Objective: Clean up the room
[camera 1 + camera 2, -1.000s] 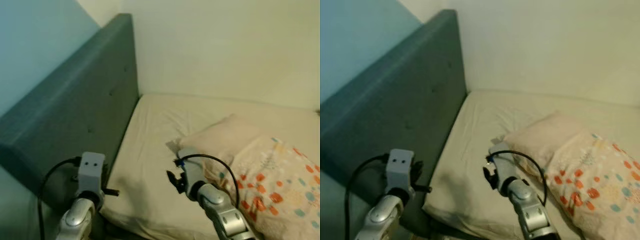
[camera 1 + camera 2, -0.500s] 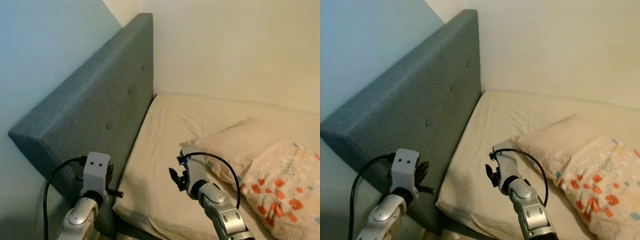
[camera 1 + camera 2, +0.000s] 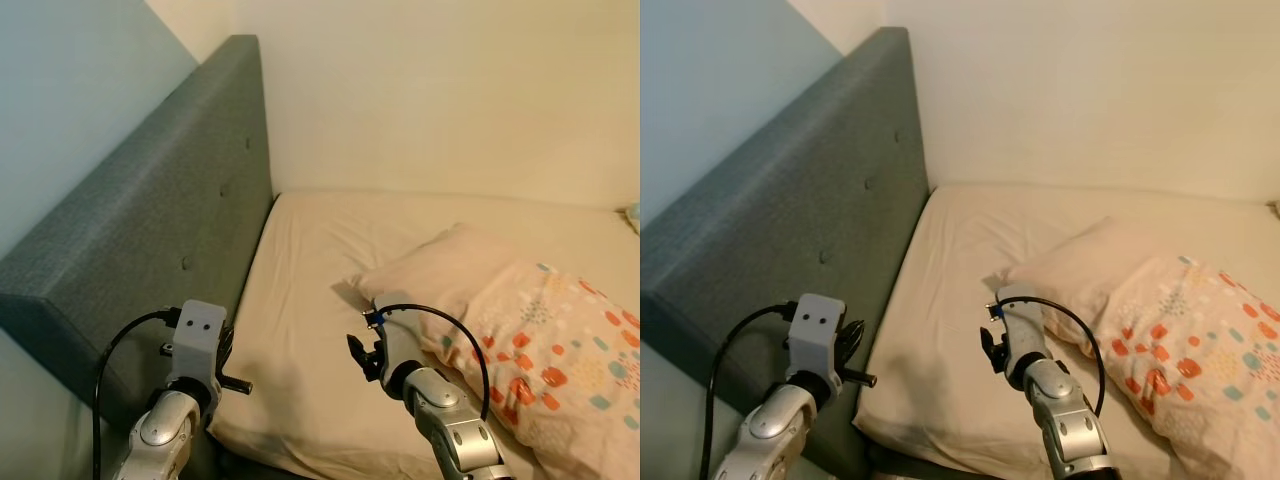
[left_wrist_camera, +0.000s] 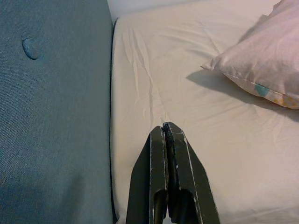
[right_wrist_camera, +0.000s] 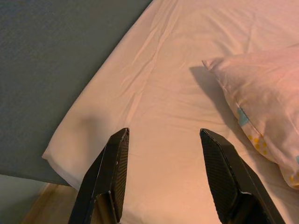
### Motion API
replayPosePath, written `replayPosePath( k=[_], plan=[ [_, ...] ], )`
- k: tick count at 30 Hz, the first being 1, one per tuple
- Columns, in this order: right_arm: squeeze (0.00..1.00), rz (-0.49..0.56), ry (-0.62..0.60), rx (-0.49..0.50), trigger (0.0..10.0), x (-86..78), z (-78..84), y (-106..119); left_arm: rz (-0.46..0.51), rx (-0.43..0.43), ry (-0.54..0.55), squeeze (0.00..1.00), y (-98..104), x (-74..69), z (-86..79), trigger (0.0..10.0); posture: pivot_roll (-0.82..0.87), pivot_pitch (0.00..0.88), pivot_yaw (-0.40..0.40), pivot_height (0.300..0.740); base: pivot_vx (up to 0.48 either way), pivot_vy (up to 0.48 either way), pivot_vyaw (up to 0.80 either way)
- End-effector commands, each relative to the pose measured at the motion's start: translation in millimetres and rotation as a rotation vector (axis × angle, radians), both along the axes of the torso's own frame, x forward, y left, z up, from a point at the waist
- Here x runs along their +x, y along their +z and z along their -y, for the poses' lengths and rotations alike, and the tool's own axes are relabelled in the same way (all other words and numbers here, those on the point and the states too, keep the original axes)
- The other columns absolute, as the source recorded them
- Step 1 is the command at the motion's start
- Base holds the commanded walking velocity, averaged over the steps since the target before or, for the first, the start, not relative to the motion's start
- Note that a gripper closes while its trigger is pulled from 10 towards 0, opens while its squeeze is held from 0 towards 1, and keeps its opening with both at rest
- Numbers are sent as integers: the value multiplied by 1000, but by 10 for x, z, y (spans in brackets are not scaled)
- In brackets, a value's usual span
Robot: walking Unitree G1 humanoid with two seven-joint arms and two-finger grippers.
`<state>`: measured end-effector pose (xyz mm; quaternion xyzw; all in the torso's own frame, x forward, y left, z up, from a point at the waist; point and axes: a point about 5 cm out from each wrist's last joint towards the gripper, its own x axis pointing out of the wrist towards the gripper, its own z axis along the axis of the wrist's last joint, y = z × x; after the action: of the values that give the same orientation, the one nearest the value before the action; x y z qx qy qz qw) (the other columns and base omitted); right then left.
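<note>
A cream-sheeted bed (image 3: pixel 330 250) lies before me. On it rests a pale pink pillow (image 3: pixel 450 265) with orange and teal spots (image 3: pixel 560 350) on its right part. My left gripper (image 4: pixel 167 128) hovers over the near left corner of the mattress, fingers shut with nothing held. My right gripper (image 5: pixel 163 135) hangs above the sheet just left of the pink pillow (image 5: pixel 252 88), its fingers (image 5: pixel 114 158) spread open and empty.
A tall grey-blue padded headboard (image 3: pixel 160 220) runs along the left side of the bed. A cream wall (image 3: pixel 450 90) stands behind the bed. A strip of wooden floor (image 5: pixel 42 205) shows beside the mattress corner.
The camera swung, so the headboard and pillow shifted in the picture. Both arms keep about the same pose, and neither gripper took hold of anything.
</note>
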<state>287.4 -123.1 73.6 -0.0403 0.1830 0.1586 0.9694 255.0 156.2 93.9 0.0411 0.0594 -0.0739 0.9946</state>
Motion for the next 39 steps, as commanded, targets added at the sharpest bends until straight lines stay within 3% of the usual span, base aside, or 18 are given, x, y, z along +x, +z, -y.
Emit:
replayPosePath(
  k=[1, 11, 39],
  plan=[
    [0, -16, -7, 11, 10000, -21, -6, -27, -22, 17, -2, 0, -49, -25, -40, 10000, -21, 115, -6, 740, 0, 0, 0],
    [0, -14, -16, 15, 10000, -25, -5, -23, -17, 14, -2, 0, -41, -36, -20, 10000, -26, 115, -5, 740, 0, -152, 0],
    [0, -19, -12, 9, 10000, -49, 14, -30, -40, 28, 28, 0, -84, -60, -60, 10000, -31, 113, -5, 740, 0, -469, 0]
  ],
)
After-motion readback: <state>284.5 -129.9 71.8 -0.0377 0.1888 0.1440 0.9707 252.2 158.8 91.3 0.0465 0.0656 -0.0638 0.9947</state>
